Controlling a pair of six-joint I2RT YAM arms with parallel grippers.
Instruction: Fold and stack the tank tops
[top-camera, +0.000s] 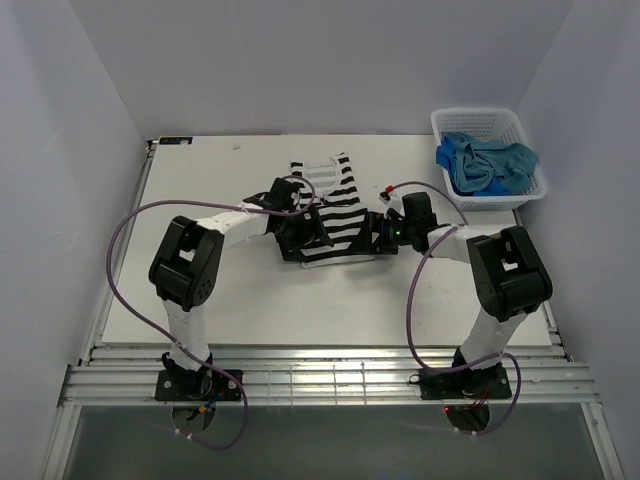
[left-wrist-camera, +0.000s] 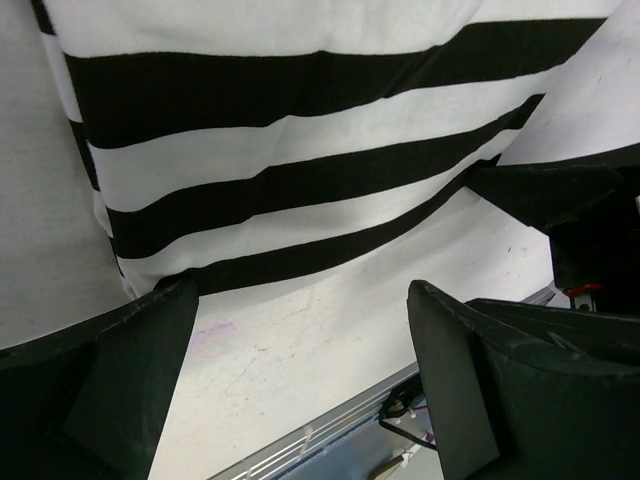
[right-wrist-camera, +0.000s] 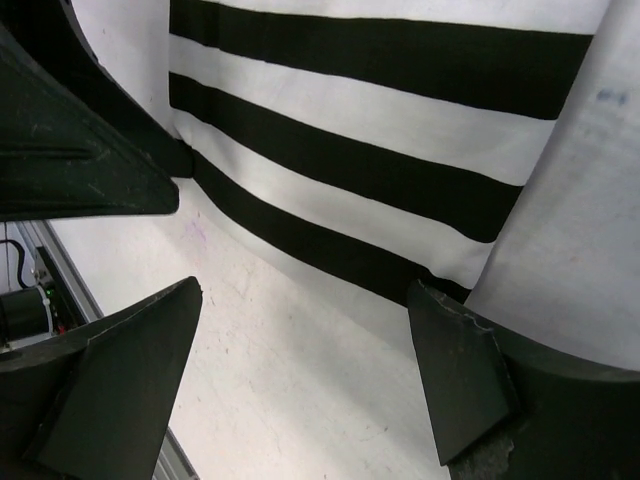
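Note:
The black-and-white striped tank top (top-camera: 338, 200) lies flat at the table's middle, straps toward the far side. My left gripper (top-camera: 303, 238) hovers at its near-left hem corner, and my right gripper (top-camera: 373, 236) at its near-right corner. In the left wrist view the striped cloth (left-wrist-camera: 300, 150) fills the top, and my left gripper (left-wrist-camera: 300, 335) is open over bare table just short of the hem. The right wrist view shows the stripes (right-wrist-camera: 380, 150) ahead of my open right gripper (right-wrist-camera: 305, 355), nothing between its fingers. A royal blue top (top-camera: 468, 170) and a teal-blue top (top-camera: 518, 160) lie crumpled in the basket.
The white lattice basket (top-camera: 475, 112) stands at the far right corner of the table (top-camera: 220, 290). White walls close in on three sides. A metal rail (top-camera: 330, 378) runs along the near edge by the arm bases. The two grippers stand close together.

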